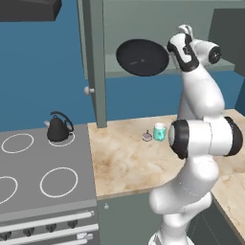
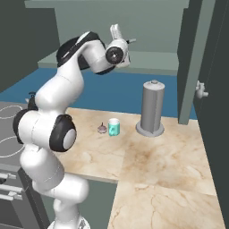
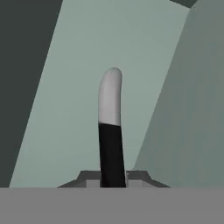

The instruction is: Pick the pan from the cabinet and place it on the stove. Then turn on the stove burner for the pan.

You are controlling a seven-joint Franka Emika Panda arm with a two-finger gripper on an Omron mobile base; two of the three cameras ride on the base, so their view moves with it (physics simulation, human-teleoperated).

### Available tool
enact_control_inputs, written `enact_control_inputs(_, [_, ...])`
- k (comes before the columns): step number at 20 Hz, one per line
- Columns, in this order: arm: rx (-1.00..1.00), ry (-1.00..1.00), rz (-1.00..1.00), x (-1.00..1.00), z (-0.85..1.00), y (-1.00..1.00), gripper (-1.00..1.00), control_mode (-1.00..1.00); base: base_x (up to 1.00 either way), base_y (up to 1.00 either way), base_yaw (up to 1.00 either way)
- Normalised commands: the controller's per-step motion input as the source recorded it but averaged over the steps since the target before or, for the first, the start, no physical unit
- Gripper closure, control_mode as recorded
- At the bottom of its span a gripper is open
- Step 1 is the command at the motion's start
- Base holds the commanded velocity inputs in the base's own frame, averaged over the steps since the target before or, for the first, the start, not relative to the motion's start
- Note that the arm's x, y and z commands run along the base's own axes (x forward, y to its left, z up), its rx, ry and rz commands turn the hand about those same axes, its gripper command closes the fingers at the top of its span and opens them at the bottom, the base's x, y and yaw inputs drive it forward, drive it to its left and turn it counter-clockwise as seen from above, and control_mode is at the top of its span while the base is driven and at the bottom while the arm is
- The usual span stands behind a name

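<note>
Grey cooktop rings of the stove [image 1: 43, 177] sit bare at the left, a kettle [image 1: 59, 128] on the back-right ring. Further right, the pan [image 1: 142, 57] hangs tilted before the open cabinet [image 1: 143, 28], clear of its shelf — the gripper [image 3: 113, 177] clenched on its handle [image 3: 110, 127]. Lift done, I judge; placing and the burner knob remain.

Glossy white rounded arm [image 1: 201, 139] with dark joints.

Black pan [image 1: 142, 58] tilted, aloft before open cabinet [image 1: 95, 62]
</note>
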Motion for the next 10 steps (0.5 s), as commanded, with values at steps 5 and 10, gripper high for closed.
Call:
enact_control_inputs(5, [0.02,-0.07,0.00,-0.98,0.05,0.00,1.00,-1.00,0.00,0.00,0.00])
enact_control_inputs(10, [0.00,0.00,0.00,-1.00,0.00,0.00,1.00,-1.00,0.00,0.00,0.00])
